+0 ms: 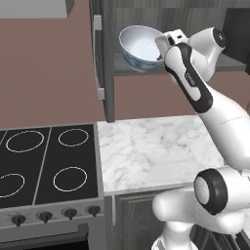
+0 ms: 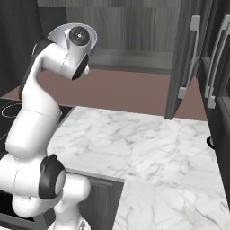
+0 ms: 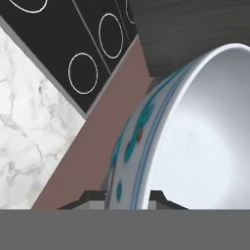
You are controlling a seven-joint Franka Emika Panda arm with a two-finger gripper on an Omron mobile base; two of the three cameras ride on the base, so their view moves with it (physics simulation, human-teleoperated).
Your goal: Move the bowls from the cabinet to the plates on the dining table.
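Patterned bowl (image 1: 140,48) tilted at the open cabinet (image 1: 108,58) shelf edge, gripper (image 3: 128,197) pinched on its rim — looks rigid, glossy, breakable, probably light, so best held firmly across the wall.

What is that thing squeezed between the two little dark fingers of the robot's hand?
The rim of the patterned bowl. In the hand view, one dark finger sits against its blue-green outside, the other against its pale inside, with the hand straddling the wall.
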